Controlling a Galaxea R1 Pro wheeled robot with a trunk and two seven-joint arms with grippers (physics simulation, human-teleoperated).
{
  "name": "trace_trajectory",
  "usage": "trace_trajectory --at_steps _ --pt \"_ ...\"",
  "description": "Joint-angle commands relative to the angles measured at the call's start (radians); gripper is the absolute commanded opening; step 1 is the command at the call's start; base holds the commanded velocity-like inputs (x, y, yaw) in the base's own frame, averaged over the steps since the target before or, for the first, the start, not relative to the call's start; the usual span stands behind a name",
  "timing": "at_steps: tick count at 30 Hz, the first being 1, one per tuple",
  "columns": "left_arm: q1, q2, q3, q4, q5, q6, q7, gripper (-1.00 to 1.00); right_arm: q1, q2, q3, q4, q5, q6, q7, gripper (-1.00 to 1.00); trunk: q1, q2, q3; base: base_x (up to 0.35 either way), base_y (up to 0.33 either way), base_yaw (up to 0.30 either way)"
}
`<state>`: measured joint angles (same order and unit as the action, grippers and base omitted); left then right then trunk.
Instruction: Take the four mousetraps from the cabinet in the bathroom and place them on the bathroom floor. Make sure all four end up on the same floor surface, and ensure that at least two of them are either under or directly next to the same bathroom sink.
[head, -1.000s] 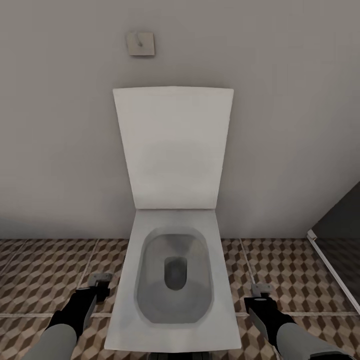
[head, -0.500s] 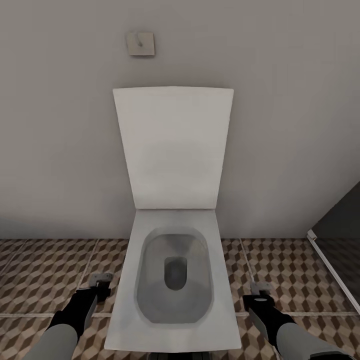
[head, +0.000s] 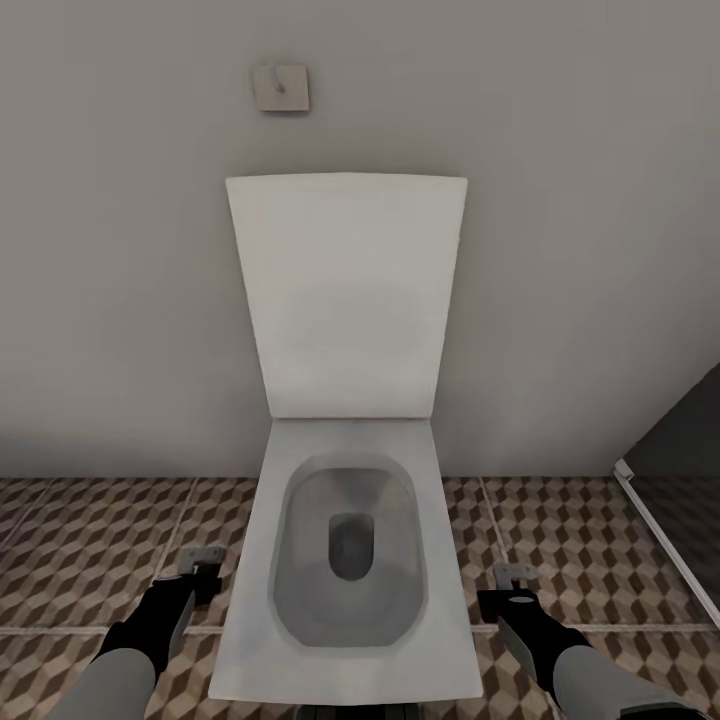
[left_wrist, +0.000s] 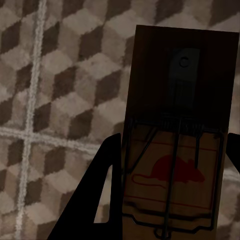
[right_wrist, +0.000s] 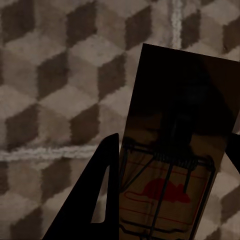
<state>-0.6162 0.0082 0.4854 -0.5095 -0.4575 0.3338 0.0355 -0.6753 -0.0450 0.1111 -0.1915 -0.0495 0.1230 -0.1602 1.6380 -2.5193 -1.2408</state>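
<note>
A tan mousetrap (left_wrist: 185, 100) with dark wire and a red mouse print sits between the black fingers of my left gripper (left_wrist: 172, 165), which is shut on it above the cube-patterned bathroom floor (left_wrist: 60, 90). My right gripper (right_wrist: 175, 160) is shut on a second mousetrap (right_wrist: 180, 100) over the same tiles (right_wrist: 60, 75). From the head camera, the left gripper (head: 200, 568) hangs low to the left of the toilet, and the right gripper (head: 515, 582) hangs low to its right. The cabinet and the sink are out of view.
A white toilet (head: 345, 560) with its lid raised stands straight ahead against the grey wall, under a flush plate (head: 281, 88). A dark panel (head: 680, 440) with a white floor rail (head: 665, 540) is at the right. Tiled floor (head: 80, 540) lies on both sides.
My right gripper has shifted slightly toward the toilet with its mousetrap. The left arm and the camera have not moved.
</note>
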Motion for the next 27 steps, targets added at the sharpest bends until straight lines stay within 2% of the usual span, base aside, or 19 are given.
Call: trace_trajectory --at_steps 1,17,27 --pt "0.000 -0.001 0.002 -0.001 -0.003 0.004 0.000 -1.00 0.000 0.000 0.008 -0.002 -0.006 0.007 -0.004 -1.00 0.000 0.000 -0.001 0.000 0.000 0.000" --pt "0.000 -0.003 0.003 -0.004 -0.001 0.006 -0.001 -1.00 0.000 0.001 0.009 0.009 -0.006 0.007 -0.002 -1.00 0.000 0.000 -0.001 0.000 0.000 0.000" --pt "0.000 -0.003 0.002 -0.021 0.003 0.107 -0.002 -1.00 0.000 0.000 0.009 0.009 -0.006 0.007 -0.002 -1.00 0.000 0.000 -0.001 0.000 0.000 0.000"
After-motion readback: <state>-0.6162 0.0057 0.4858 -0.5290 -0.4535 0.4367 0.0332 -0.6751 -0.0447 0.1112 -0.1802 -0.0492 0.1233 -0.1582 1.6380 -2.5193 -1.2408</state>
